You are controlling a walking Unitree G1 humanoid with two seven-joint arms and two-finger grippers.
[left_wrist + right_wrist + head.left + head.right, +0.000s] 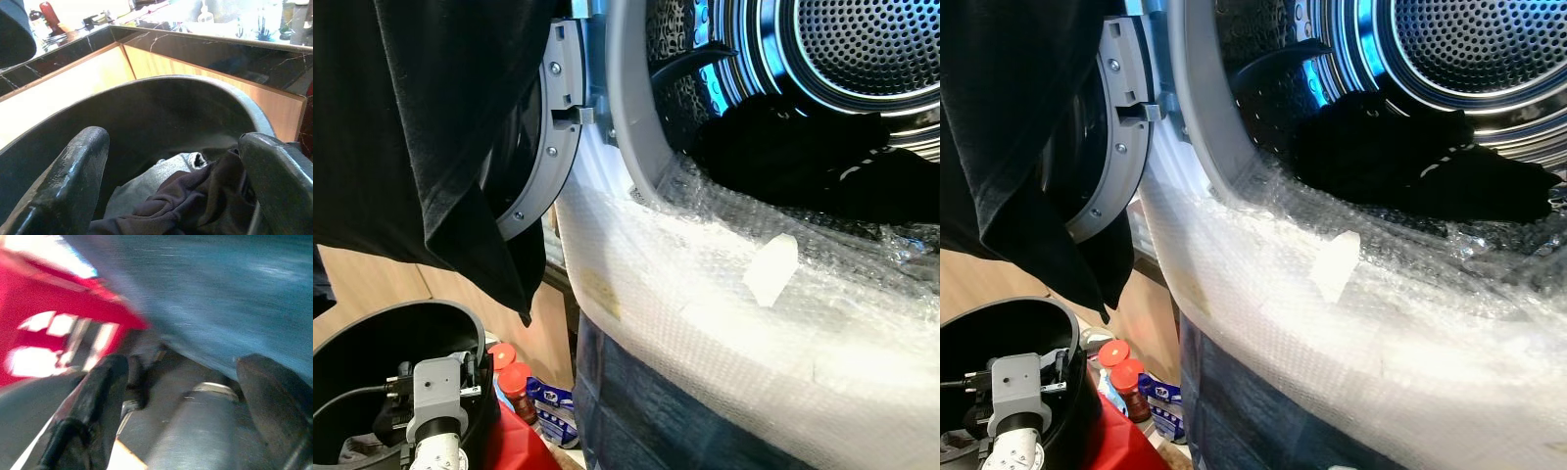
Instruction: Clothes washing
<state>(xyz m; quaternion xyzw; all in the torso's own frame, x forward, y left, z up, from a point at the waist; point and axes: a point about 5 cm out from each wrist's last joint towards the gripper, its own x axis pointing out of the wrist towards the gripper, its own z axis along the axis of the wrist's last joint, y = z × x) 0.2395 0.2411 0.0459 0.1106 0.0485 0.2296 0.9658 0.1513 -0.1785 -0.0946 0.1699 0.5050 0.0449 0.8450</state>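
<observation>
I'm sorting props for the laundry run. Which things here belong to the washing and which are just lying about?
Belong to the washing:
- washer drum
- washer door
- dark clothes in the drum
- black garment hanging by the door
- black laundry bin
- clothes in the bin
- left tool, open over the bin

Just lying about:
- red-capped bottles
- bubble wrap

Open door part-covered by black garment

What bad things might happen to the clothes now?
The black garment hanging over the open washer door might slip off and miss the drum. Dark clothes rest near the bubble-wrapped rim and could slide out. The open left gripper over the black bucket might grab nothing.
</observation>
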